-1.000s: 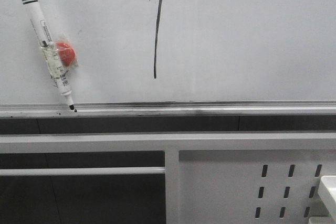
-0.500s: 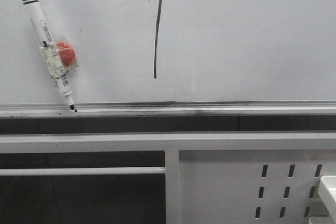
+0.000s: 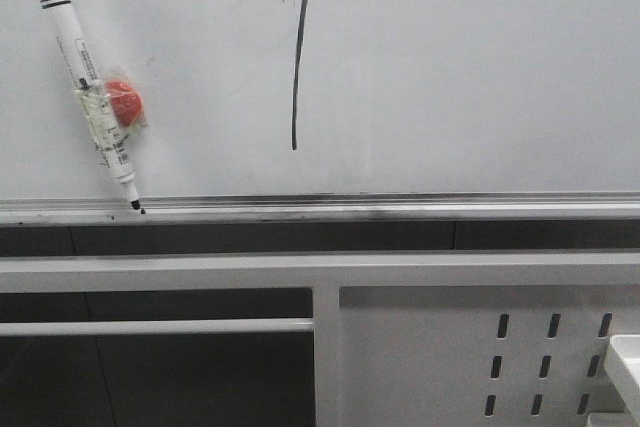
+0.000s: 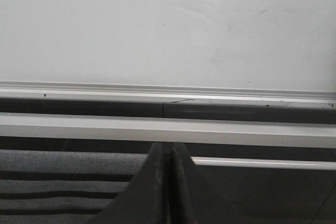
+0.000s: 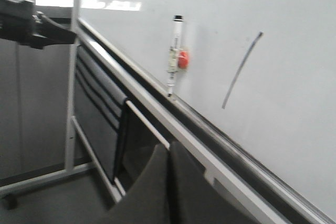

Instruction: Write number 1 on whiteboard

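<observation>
One large glossy white whiteboard [image 3: 470, 67] with a silver-grey edge rail carries one thin, slightly slanted black marker stroke, the number 1 [image 3: 299, 47]. One white marker pen with a black cap [image 3: 91, 97] leans against it, with one round red magnet [image 3: 124, 102] taped to it. One white perforated metal frame [image 3: 450, 347] shows nine slots. Two dark grippers appear, one left gripper [image 4: 169, 182] and one right gripper [image 5: 169, 182]
</observation>
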Available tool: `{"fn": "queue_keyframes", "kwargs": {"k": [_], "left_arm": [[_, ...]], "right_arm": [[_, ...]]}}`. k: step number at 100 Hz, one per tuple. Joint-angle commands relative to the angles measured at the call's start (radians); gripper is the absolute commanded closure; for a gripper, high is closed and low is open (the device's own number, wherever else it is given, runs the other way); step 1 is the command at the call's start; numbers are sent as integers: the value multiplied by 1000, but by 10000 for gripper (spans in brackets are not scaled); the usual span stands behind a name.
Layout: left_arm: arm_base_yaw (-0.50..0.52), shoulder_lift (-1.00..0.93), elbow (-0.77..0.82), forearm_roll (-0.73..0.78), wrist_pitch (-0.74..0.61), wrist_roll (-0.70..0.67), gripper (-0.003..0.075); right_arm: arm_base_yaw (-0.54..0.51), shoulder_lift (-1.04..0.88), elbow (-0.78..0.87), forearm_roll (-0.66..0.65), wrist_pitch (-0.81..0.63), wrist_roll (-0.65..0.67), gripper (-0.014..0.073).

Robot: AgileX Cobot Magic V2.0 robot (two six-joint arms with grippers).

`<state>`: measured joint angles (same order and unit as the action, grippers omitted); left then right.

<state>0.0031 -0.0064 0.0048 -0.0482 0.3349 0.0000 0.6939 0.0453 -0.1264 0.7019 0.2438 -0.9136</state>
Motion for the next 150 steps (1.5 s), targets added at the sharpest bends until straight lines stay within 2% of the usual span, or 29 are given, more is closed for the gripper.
{"fn": "queue_keyframes", "kwargs": {"k": [1,16,25,28,37,49,57,61,74,85,101,123,150], "left_arm": [[-8,-21,34,-2,-53,-7,740],[-8,-21,34,-7,-53,-7,740],[-8,-21,34,-8,-53,-7,740],[-8,-21,34,-9,-53,-7,740],[-8,-21,34,-11,-53,-7,740],[-8,-21,34,-11,-53,-7,740],[-8,-21,34,-11,-53,-7,740],[-8,-21,34,-11,-53,-7,740],[-8,-21,34,-11,-53,-7,740],[-8,-21,34,-11,-53,-7,740],[-8,-21,34,-11,-53,-7,740],[-8,-21,34,-11,-53,-7,740],[-8,-21,34,-11,-53,-7,740]], "right_arm": [[-76,-56,46,18,-86,-1,663],[-232,-76,145,62,-117,25,663],[-326,-76,146,15,-107,62,663],[-350,-76,146,-14,-113,112,663],[-416,-76,146,-229,-131,329,663],[-492,-76,146,-538,-132,691,663],[-558,-76,146,-732,-132,866,663],[-590,-76,146,-784,-132,919,663],[-702,-76,146,-801,-122,926,663],[-747,-76,146,-801,-104,926,663],[-756,-76,146,-799,-85,926,663],[-756,-76,148,-797,53,924,663],[-756,-76,148,-795,69,922,663]]}}
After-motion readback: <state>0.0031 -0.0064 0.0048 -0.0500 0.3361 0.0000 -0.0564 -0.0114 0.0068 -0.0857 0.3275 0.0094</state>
